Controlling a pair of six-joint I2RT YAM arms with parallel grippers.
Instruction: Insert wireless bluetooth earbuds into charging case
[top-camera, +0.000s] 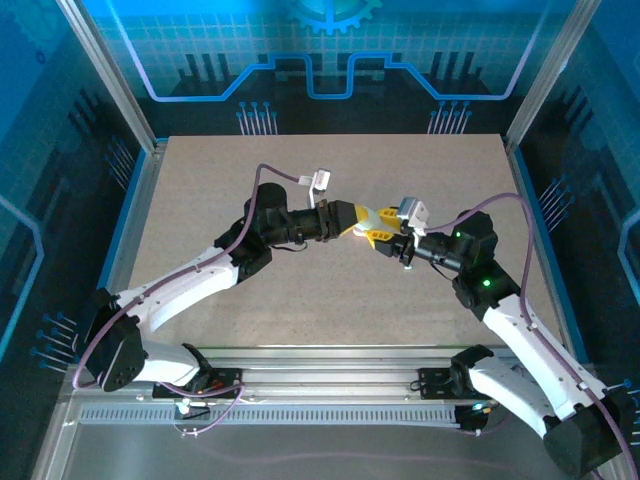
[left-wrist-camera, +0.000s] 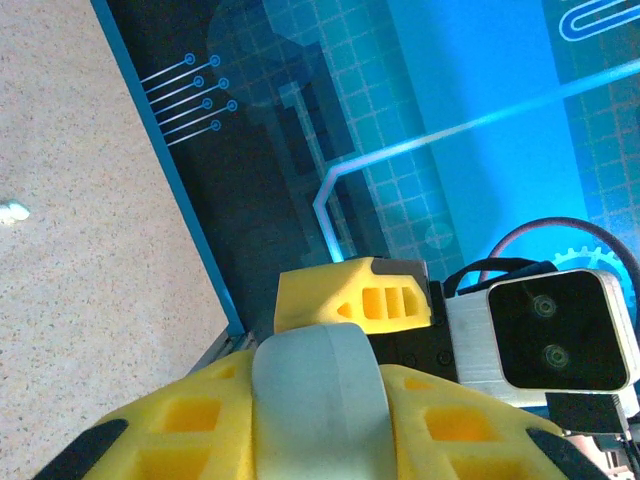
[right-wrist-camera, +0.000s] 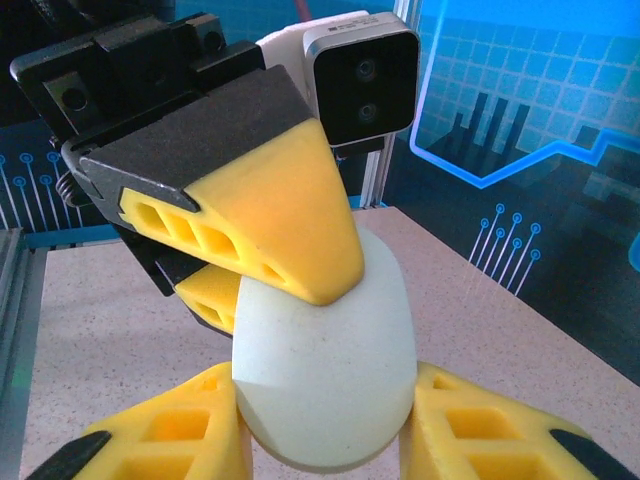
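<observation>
Arms, two of them, met over the middle of the table (top-camera: 200, 200), each trailing one purple cable (top-camera: 270, 170). Blue panel walls (top-camera: 330, 60) closed in the sides and back, and a metal rail (top-camera: 320, 365) ran along the near edge between the bases. The left gripper (top-camera: 368, 218) was opening around the one pale oval case (right-wrist-camera: 325, 370), held up off the table. One of its yellow fingers (right-wrist-camera: 270, 220) lay across the top of the case and the other sat under it. The right gripper (right-wrist-camera: 325, 445) faced it head-on, with its two fingers (right-wrist-camera: 170, 440) flanking the lower end of the case, partly spread and very near its sides. Whether they pressed on it I could not tell. Each wrist camera (left-wrist-camera: 560, 335) stared at the other from just behind the fingers, so the two grippers crowded the case from both ends and hid whether its lid was up. One tiny pale earbud (left-wrist-camera: 12, 210) lay alone on the table, well apart from the case and both grippers; it was too small to make out further.
</observation>
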